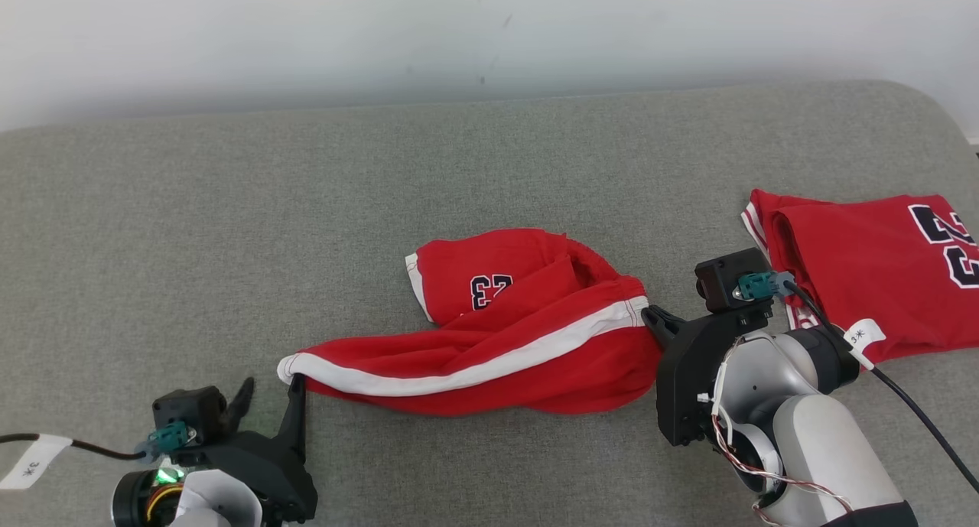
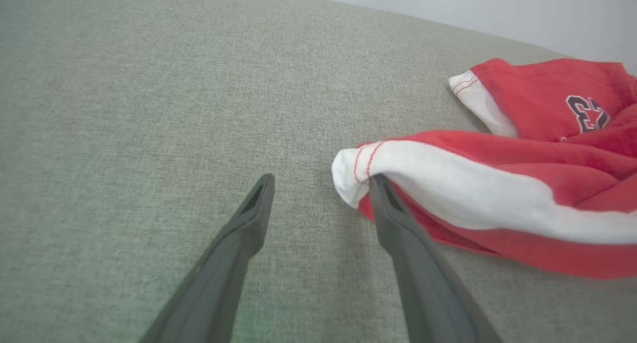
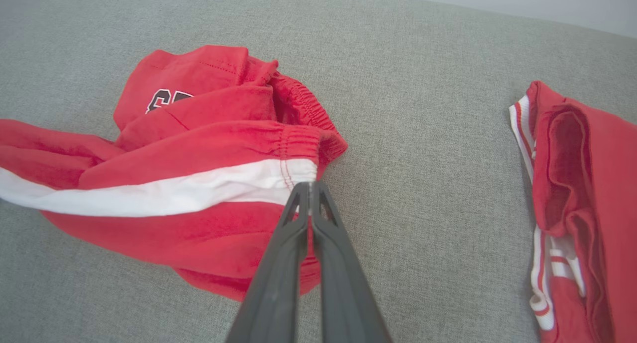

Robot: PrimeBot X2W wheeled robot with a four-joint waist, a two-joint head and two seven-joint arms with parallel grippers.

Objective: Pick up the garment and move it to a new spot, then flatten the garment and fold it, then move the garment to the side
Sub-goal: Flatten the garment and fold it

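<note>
"Shorts (image 1: 497, 343) first: where are they, and how do they lie?"

"Middle of the grey woven cushion (image 1: 229, 221), crumpled. Starting nearest me, my left gripper (image 1: 273, 385) sits at the lower left with its dark tapered fingers spread wide. One tip is tucked against the white hem at the leg end, and the other is over bare cushion. My right gripper (image 1: 650, 313) is at the opposite end, fingers pressed together and clamped on the gathered elastic waistband just where the white stripe stops."

"Fabric?"

"Soft-looking red knit, matt, heaped in rounded folds. A broad white side stripe runs the length of the near leg. The other leg is doubled back behind it. It has a white hem and a navy 23 outlined in white that reads upside down from the head camera."

"Which way do they point?"

"The long axis runs across the cushion, left to right, climbing slightly away from me toward the right. Leg hem to my left, waistband to my right."

"Beyond that?"

"A second red garment, a jersey (image 1: 864, 282), lies flat, well apart on the far right, with large navy numerals and red-and-white striped trim. Behind the cushion's rounded back edge stands a pale, smooth wall (image 1: 459, 30)."
</note>
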